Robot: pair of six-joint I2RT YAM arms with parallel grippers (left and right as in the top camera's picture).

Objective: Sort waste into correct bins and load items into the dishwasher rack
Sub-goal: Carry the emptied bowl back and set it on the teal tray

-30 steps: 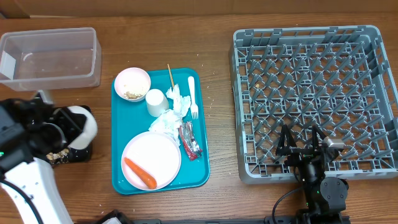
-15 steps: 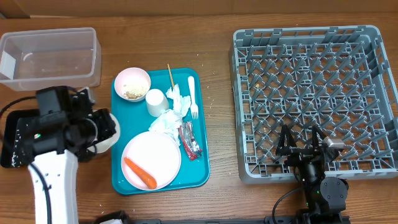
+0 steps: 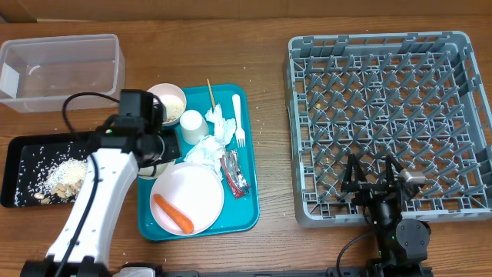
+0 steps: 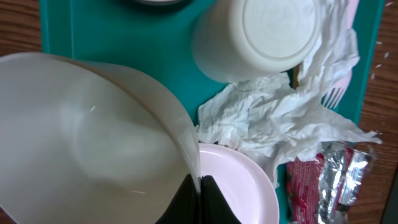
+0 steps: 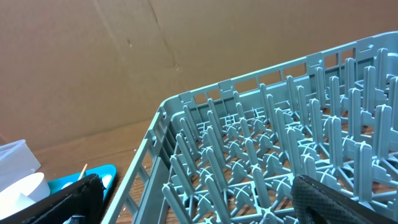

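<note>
My left claw (image 4: 200,196) is pinching shut on the rim of a pale bowl (image 4: 87,137), holding it over the teal tray (image 4: 124,37), just beside the plate (image 4: 239,186) and napkins (image 4: 280,118). My right claw (image 3: 373,178) is gaping wide over the dishwasher rack (image 3: 384,46), at its near edge.

Looks like a robotics lab bench: wooden table (image 3: 269,38), cardboard backdrop (image 5: 93,56), dishwasher rack (image 3: 377,38) set out
</note>
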